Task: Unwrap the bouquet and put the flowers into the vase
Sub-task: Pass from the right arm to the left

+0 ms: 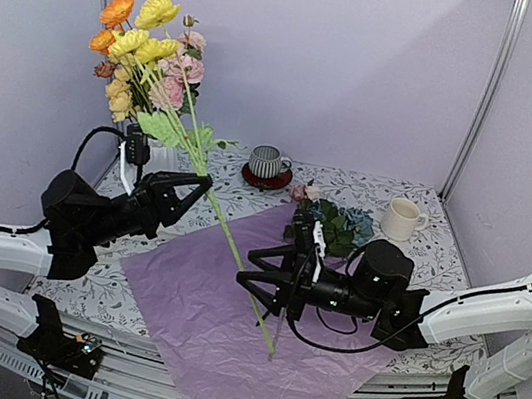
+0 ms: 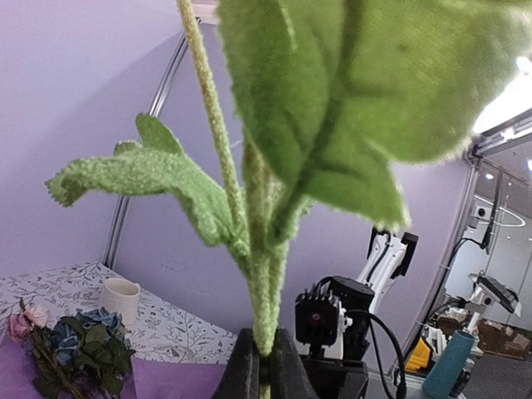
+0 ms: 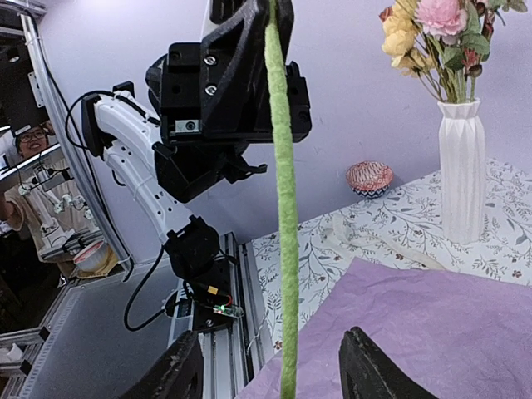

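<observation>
One vase [image 3: 461, 170], two mugs [image 1: 270, 163] [image 1: 403, 219], one held stem [image 1: 231, 245].

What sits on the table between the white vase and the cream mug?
In the top view: a grey striped mug on a red saucer, then blue and pink roses lying nearer the cream mug.

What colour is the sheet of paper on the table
Lilac-pink paper, best in the top view.

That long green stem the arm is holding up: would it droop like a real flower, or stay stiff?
Probably fairly stiff: clamped only in the left gripper, the stem runs nearly straight below it without sagging. Its fuzzy surface, clear in the right wrist view, likely resists slipping between the fingers. Being so thin, it is probably light.
</observation>
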`<state>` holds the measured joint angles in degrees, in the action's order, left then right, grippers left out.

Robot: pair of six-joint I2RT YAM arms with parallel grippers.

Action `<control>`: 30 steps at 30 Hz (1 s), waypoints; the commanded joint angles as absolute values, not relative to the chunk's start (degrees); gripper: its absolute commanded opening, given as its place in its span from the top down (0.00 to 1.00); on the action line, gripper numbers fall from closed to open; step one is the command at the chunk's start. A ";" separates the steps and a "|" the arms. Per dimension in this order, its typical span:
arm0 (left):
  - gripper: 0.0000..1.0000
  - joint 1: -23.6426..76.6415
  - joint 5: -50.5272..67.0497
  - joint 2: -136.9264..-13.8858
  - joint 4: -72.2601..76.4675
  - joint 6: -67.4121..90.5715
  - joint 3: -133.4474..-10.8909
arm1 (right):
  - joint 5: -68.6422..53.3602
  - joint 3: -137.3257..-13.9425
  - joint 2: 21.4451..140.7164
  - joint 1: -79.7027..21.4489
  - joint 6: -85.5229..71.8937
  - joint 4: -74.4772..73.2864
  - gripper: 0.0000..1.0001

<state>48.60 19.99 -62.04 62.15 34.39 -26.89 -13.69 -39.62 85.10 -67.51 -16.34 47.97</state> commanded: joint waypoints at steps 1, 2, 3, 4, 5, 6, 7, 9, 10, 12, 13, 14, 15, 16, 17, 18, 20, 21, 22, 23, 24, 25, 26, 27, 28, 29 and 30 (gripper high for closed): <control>1.00 48.40 14.00 -54.88 45.20 28.82 -30.26 | -11.53 -38.78 78.42 -67.86 -16.51 47.69 0.38; 1.00 48.05 12.51 -53.04 41.54 27.85 -30.89 | -11.57 -39.14 77.16 -67.85 -16.65 46.28 0.37; 1.00 47.40 11.12 -51.22 37.89 27.08 -31.58 | -11.59 -39.62 75.32 -67.90 -16.97 44.69 0.35; 1.00 46.56 9.99 -49.70 34.04 26.46 -32.35 | -11.90 -40.34 73.83 -67.90 -17.69 43.15 0.34; 1.00 45.58 9.14 -48.11 30.67 26.02 -33.12 | -12.02 -40.65 72.88 -67.86 -18.24 41.93 0.33; 1.00 44.50 8.42 -46.66 27.51 25.78 -33.86 | -11.72 -41.15 70.73 -67.85 -19.31 40.91 0.31; 1.00 43.44 7.70 -45.42 24.51 25.25 -34.62 | -11.24 -41.33 69.10 -67.88 -20.45 39.71 0.27; 1.00 41.22 5.95 -43.43 19.03 23.47 -36.21 | -9.46 -41.33 65.13 -67.89 -23.94 38.24 0.14; 1.00 40.12 4.78 -42.63 16.13 22.43 -37.28 | -8.57 -41.32 63.08 -67.84 -26.01 37.21 0.07; 1.00 37.91 2.07 -41.50 10.35 20.49 -40.09 | -8.80 -41.43 58.80 -67.90 -28.84 35.91 0.01; 1.00 36.89 1.03 -41.21 7.33 19.48 -41.49 | -9.26 -41.63 56.87 -67.85 -29.61 34.83 0.01; 1.00 35.93 0.44 -41.02 5.61 18.29 -42.77 | -9.73 -42.00 54.87 -67.87 -30.14 33.74 0.01; 1.00 35.08 0.05 -40.97 4.18 17.25 -44.15 | -9.49 -42.10 53.20 -67.79 -31.40 32.72 0.01; 1.00 34.34 -0.14 -40.95 2.79 16.30 -45.84 | -8.59 -42.17 51.52 -67.81 -32.77 32.06 0.01; 1.00 33.87 -0.26 -41.00 1.22 15.32 -47.41 | -7.26 -42.21 50.04 -67.77 -34.17 31.47 0.01; 1.00 33.62 -0.75 -41.08 -0.10 14.43 -48.86 | -6.13 -42.26 48.68 -67.81 -36.70 30.82 0.01; 1.00 33.41 -2.44 -41.21 -2.72 12.66 -51.22 | -4.67 -41.98 46.35 -67.79 -38.71 30.46 0.01; 1.00 33.40 -3.53 -41.25 -3.61 11.74 -52.13 | -3.87 -41.94 45.19 -67.77 -38.88 30.21 0.01; 1.00 33.33 -4.78 -41.24 -4.44 10.98 -52.80 | -1.59 -41.57 44.02 -67.81 -38.97 29.80 0.01; 1.00 33.31 -6.02 -41.16 -4.89 10.13 -53.37 | 0.37 -40.81 42.59 -67.79 -39.08 29.83 0.01; 1.00 33.33 -7.32 -41.01 -5.15 9.65 -53.71 | 2.32 -40.14 41.29 -67.82 -39.17 30.01 0.01; 1.00 33.24 -8.28 -40.78 -5.07 9.19 -53.86 | 4.05 -39.60 40.22 -67.83 -39.07 29.98 0.01; 1.00 33.24 -8.89 -40.64 -4.75 8.84 -53.95 | 5.21 -39.29 39.22 -67.77 -38.95 29.91 0.01; 1.00 33.22 -8.99 -40.53 -4.33 8.47 -54.03 | 5.90 -39.19 38.35 -67.76 -38.66 29.64 0.01; 1.00 33.15 -8.75 -40.56 -4.02 8.18 -54.19 | 6.34 -39.20 38.09 -67.76 -38.60 29.45 0.01; 1.00 33.09 -8.51 -40.71 -3.78 7.97 -54.31 | 7.20 -39.33 37.90 -67.77 -39.00 28.93 0.01; 1.00 33.13 -8.16 -40.90 -3.56 7.94 -54.40 | 8.86 -39.68 37.88 -67.79 -39.91 27.62 0.01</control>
